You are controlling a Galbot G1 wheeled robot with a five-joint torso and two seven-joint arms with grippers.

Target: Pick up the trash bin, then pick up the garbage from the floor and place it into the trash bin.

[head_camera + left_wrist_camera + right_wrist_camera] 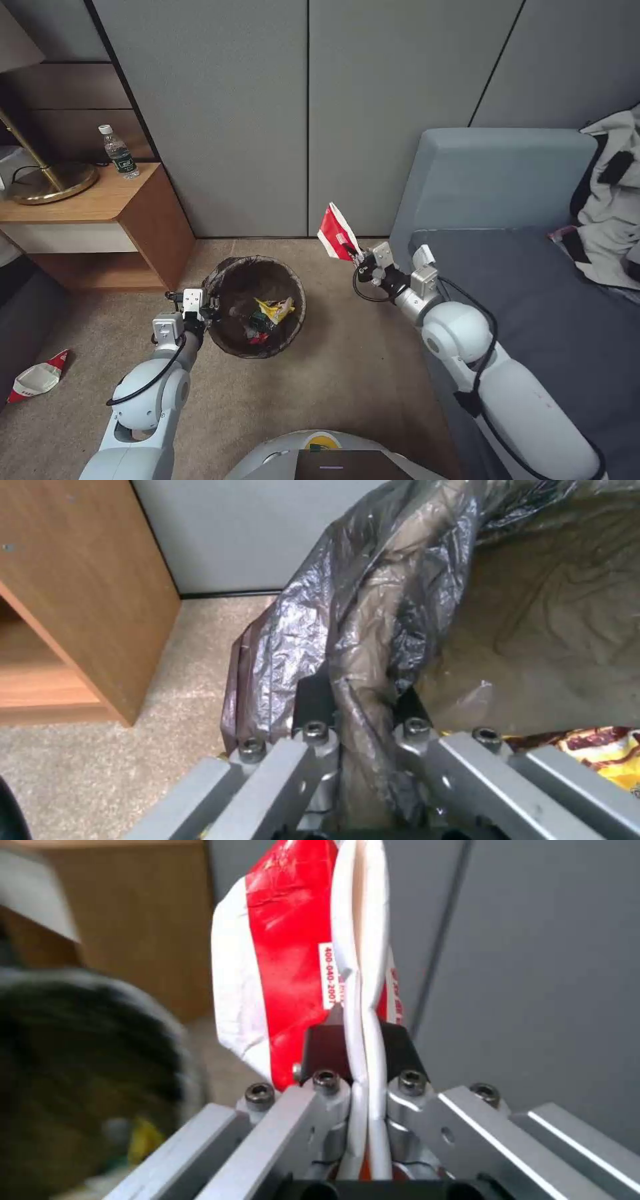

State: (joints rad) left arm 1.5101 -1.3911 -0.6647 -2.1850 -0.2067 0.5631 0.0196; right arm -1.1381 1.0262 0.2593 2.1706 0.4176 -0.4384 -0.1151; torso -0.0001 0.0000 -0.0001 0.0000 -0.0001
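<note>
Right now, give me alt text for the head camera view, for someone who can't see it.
The left gripper clamps the rim of the trash bin, which holds wrappers, while the right gripper holds a crushed red-and-white cup up beside a grey sofa. Another crushed cup lies on the carpet at far left.

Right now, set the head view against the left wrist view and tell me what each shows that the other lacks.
Head view alone: the right pincer shut on a crushed red-and-white cup, a second cup on the carpet, the sofa, a bottle.

Left wrist view alone: the pads pinching the bag-lined rim close up.

Both: the left pincer gripping the trash bin, yellow wrapper inside, the wooden cabinet.
</note>
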